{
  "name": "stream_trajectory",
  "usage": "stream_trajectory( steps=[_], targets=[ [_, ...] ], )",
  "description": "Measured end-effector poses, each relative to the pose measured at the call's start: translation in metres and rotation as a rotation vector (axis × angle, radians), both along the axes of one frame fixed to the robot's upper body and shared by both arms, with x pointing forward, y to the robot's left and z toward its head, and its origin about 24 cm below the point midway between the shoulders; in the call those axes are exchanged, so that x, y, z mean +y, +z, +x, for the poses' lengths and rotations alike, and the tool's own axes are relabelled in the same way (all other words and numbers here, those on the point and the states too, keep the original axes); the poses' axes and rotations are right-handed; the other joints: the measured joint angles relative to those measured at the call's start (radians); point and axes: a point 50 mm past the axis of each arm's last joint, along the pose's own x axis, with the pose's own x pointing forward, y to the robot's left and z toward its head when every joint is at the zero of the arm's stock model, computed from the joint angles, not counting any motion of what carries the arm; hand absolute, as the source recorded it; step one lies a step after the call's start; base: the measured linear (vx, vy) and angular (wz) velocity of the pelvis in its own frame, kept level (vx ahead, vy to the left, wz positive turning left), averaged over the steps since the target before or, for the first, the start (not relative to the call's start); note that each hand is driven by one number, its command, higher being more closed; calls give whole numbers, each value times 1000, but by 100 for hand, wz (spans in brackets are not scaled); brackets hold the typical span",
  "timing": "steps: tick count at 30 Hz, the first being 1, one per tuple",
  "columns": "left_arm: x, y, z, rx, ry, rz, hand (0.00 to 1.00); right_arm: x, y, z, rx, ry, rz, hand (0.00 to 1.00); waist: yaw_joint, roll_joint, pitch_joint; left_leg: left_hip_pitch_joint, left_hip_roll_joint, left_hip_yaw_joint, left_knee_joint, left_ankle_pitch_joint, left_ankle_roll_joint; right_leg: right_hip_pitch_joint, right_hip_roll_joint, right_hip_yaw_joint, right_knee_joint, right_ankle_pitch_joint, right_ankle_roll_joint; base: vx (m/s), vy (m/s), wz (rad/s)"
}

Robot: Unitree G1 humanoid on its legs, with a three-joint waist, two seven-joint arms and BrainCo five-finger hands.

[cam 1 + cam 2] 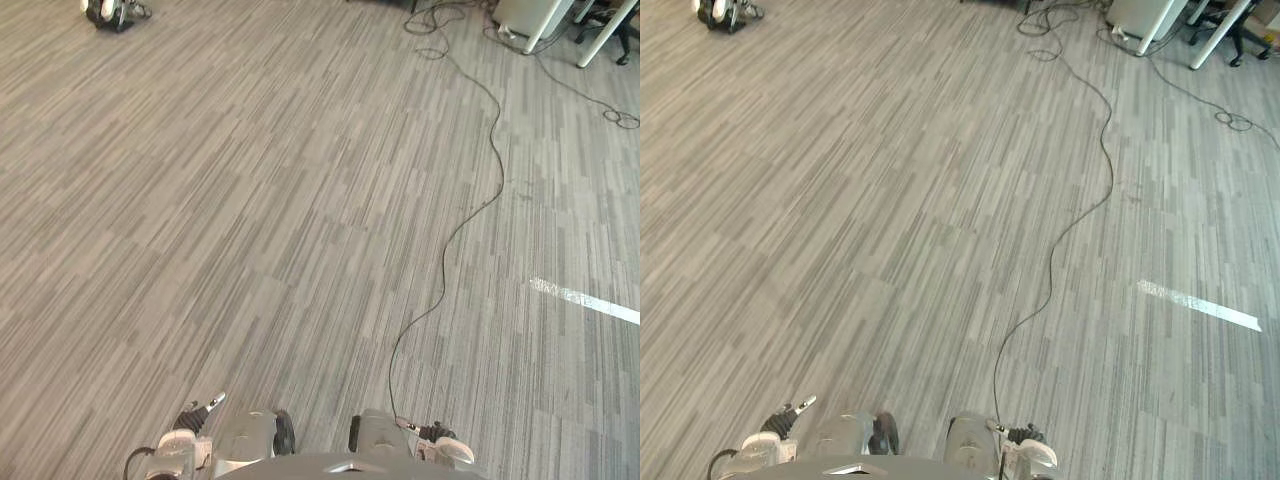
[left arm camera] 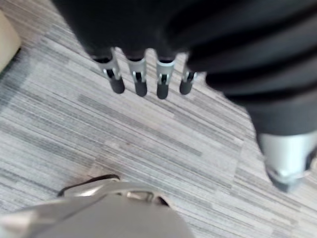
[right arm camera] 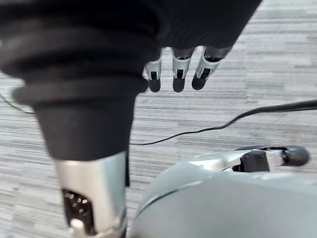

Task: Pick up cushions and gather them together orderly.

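Cushion [image 2: 5, 44], probably: a pale beige rounded edge lying on the carpet [image 1: 300, 220] at the upper left edge of the left wrist view, near the left hand [image 2: 138, 79]. Too little of it is in frame to be sure. The left hand hangs over the floor with its fingers straight, side by side with small gaps, and the thumb apart at the lower right; it holds nothing. The right hand [image 3: 178, 74] looks the same in its own view: fingers straight and close together at top centre, thumb at lower left, empty. In the eye views the carpet runs to a small dark-and-white object [image 1: 112, 12] at the upper left, white desk legs [image 1: 548, 25] at the upper right and a strip of white tape [image 1: 585, 300] at the right.

Likely handling: light, soft and not fragile, with a cloth cover that gives fair grip. It should squash under the fingers and sag if lifted by a corner. The better hold is probably mid-edge, fingers under and thumb on top, or both hands on opposite sides.
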Motion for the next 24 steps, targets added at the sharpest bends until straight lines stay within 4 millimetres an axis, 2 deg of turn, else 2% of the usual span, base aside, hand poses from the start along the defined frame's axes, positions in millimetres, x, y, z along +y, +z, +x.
stream_trajectory(
  steps=[2,3,4,6,7,8,9,10,11,12,13,14,15,16,17,18,21,22,23,24],
  targets=[
    [-1,0,1,-3,2,-4,0,-1,3,7,-30,6,-6,0,-21,18,20,127,17,-2,-95,-4,-12,-87,10,-99,-95,-70,-58,373,-101,-3],
    [-2,0,2,-7,2,-5,0,-2,5,10,-45,9,-10,0,-29,24,24,153,32,-3,-107,-8,-19,-115,18,-124,-156,-75,-64,468,-186,14],
    [-3,0,3,-10,1,-6,0,-1,6,12,-53,12,-12,0,-38,27,26,188,53,-12,-132,-14,-31,-167,34,-139,-291,-69,-66,411,-188,31],
    [-4,1,7,-18,-5,-7,0,0,5,12,-54,9,-7,0,-52,27,27,222,77,-41,-160,-15,-40,-213,50,-122,-508,10,-45,399,-215,56],
    [-5,2,12,-28,-15,-9,0,2,3,8,-40,8,-2,0,-60,14,29,255,80,-80,-190,-8,-53,-202,60,-68,-724,113,-24,641,-383,97],
    [-5,3,15,-40,-16,-8,0,4,-1,-4,0,3,9,0,-67,-6,33,308,81,-144,-204,-14,-74,-164,59,-21,-814,338,-22,643,-398,93],
    [-9,3,17,-44,-21,-17,0,5,-1,-4,3,0,14,0,-63,11,40,307,97,-171,-197,-5,-84,-169,66,-24,-774,331,-68,628,-404,61],
    [-17,2,19,-49,-20,-38,0,0,0,-1,-6,1,3,0,-62,27,45,302,99,-215,-192,25,-88,-189,71,-14,-705,255,-58,451,-310,24],
    [-19,2,19,-52,-12,-46,0,0,0,-3,-6,-5,11,0,-66,32,45,302,110,-244,-160,52,-111,-197,75,-10,-639,199,-69,448,-305,20],
    [-21,2,19,-52,-10,-49,0,1,-1,-4,-5,-11,14,0,-71,37,45,300,123,-261,-128,61,-126,-189,74,-24,-614,174,-77,373,-233,39],
    [-23,1,18,-48,-8,-58,0,-1,0,-7,-6,-29,10,0,-79,58,42,263,160,-299,9,74,-148,-145,82,-67,-591,122,-83,450,-258,50],
    [-28,2,21,-66,18,-76,0,0,-2,-13,4,-44,17,0,-77,71,42,170,200,-308,241,153,-208,-86,99,-98,-594,84,-95,444,-241,46],
    [-31,2,22,-74,30,-86,0,-1,-2,-15,9,-46,12,0,-75,79,42,123,219,-308,343,218,-215,-57,109,-111,-603,71,-105,622,-246,27],
    [-34,3,24,-85,30,-93,0,-3,-2,-17,14,-43,3,0,-67,92,36,37,266,-289,528,294,-229,-3,132,-118,-632,44,-124,362,-105,9],
    [-34,4,25,-92,28,-94,0,-4,-2,-18,17,-40,-3,0,-66,97,34,-1,286,-266,596,284,-219,22,142,-118,-647,37,-130,540,-95,2],
    [-33,6,28,-112,31,-89,0,-4,-1,-17,14,-41,-9,0,-57,99,35,-85,318,-195,716,220,-190,99,154,-119,-700,24,-130,350,-36,1],
    [-32,9,34,-145,31,-86,0,-4,-2,-23,28,-36,-10,0,-41,84,43,-210,304,-102,695,125,-163,247,147,-117,-821,20,-123,436,9,8],
    [-32,11,36,-160,30,-82,0,-6,-2,-23,31,-37,-15,0,-34,83,43,-250,290,-65,616,96,-154,289,136,-114,-854,20,-118,445,123,-15],
    [-32,13,39,-175,32,-84,0,-7,-2,-23,30,-40,-20,0,-24,80,43,-287,261,-32,463,89,-154,328,111,-113,-875,22,-84,552,198,-21],
    [-33,14,42,-184,32,-88,0,-8,-2,-24,34,-47,-20,0,-17,78,42,-314,219,-18,261,108,-153,366,81,-108,-888,8,-43,484,210,-18]
  ],
)
